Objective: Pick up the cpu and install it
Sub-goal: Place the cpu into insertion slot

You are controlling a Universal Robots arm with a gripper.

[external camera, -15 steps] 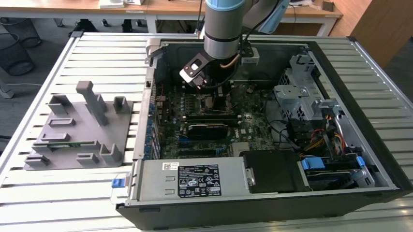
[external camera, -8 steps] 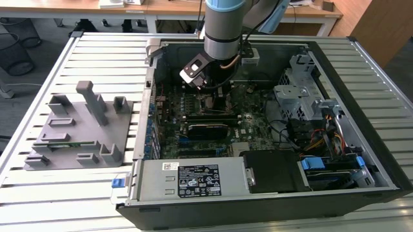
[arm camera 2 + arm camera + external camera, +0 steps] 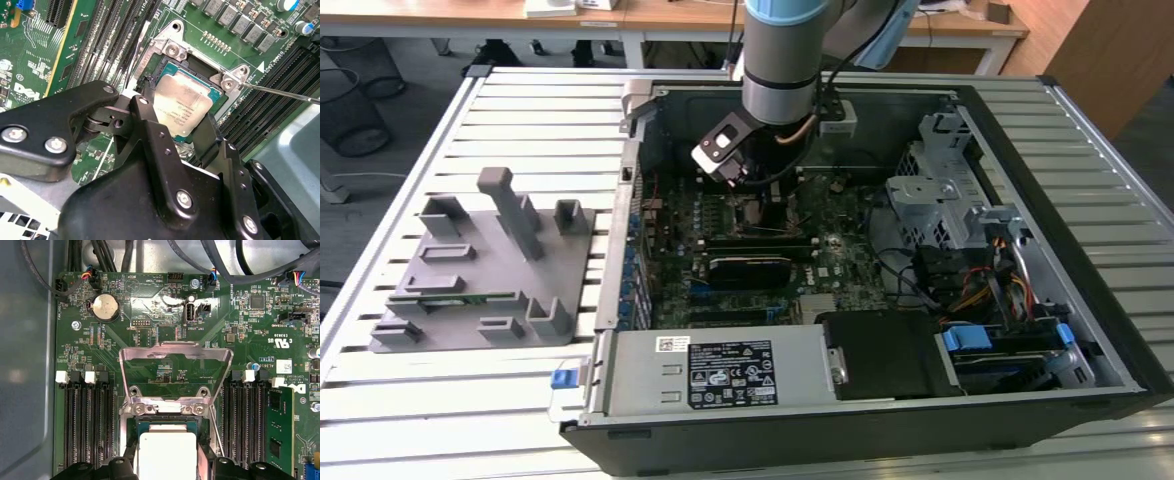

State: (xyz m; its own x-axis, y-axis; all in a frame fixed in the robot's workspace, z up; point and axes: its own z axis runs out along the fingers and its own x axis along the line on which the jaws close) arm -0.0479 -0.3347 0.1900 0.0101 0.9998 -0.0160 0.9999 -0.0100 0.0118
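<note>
The gripper [image 3: 179,114], jaws clenched on the cpu [image 3: 184,102], sits over the open socket [image 3: 196,64]; best keep it level, corners matched.

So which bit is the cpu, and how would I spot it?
Look inside the big open computer case, at the green board on its floor. Between the arm's black fingers sits the cpu, at the metal-framed socket. It is the flat silver square, unlike the long black slots beside it.
</note>
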